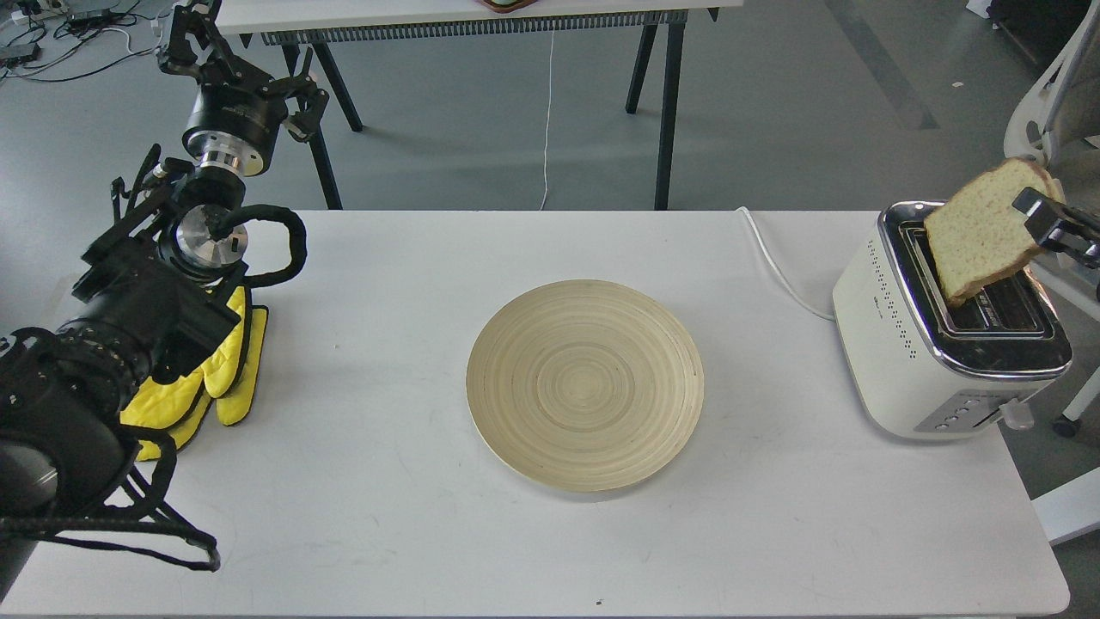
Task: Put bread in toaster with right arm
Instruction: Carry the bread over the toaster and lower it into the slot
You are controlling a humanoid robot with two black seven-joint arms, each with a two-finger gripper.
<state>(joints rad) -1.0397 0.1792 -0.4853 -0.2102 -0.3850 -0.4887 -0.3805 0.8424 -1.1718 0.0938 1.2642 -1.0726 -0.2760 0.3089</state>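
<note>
Bread [980,232] tilted above the toaster [932,344], lower corner dipping into a slot, clamped at its right edge by the right gripper [1035,217]. Wooden plate [584,383] at table [387,516] centre. Left gripper [185,43] raised far left, jaws apart
</note>
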